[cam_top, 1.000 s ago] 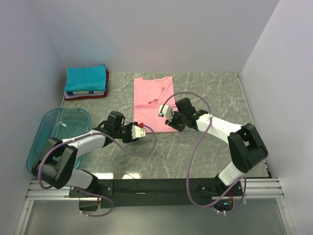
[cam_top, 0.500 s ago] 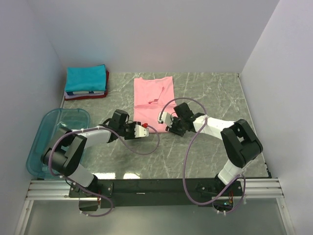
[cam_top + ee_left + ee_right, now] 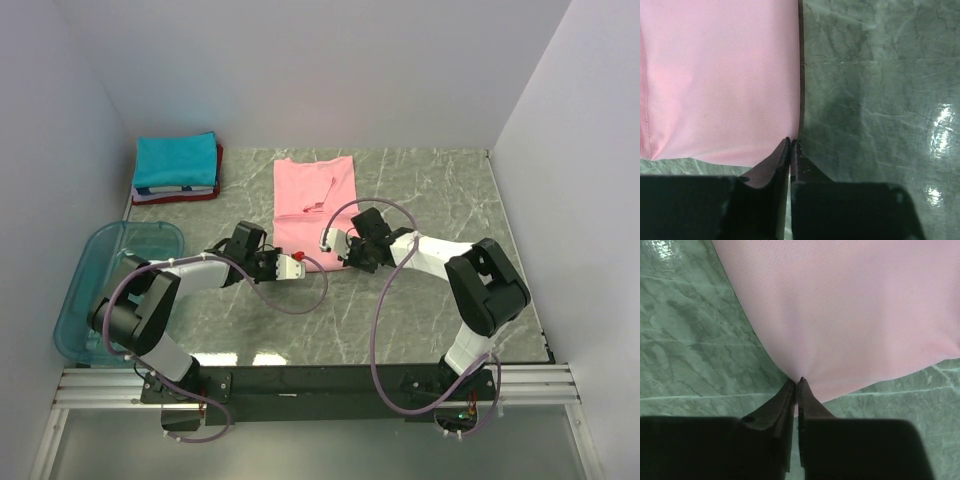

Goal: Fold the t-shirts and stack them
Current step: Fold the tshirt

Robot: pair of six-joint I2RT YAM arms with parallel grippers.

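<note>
The pink t-shirt [image 3: 313, 190] lies flat at the centre of the tabletop [image 3: 440, 200], and the left fingers [image 3: 772, 170] and right fingers [image 3: 782, 405] each pinch tight on one of its lower corners, probably so the hem can be folded upward.

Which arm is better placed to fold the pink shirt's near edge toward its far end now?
Neither alone; probably both together. The left gripper is shut on the near-left corner of the pink shirt, the right gripper on its near-right corner. If one must lead, left: the folded stack lies on its side.
</note>
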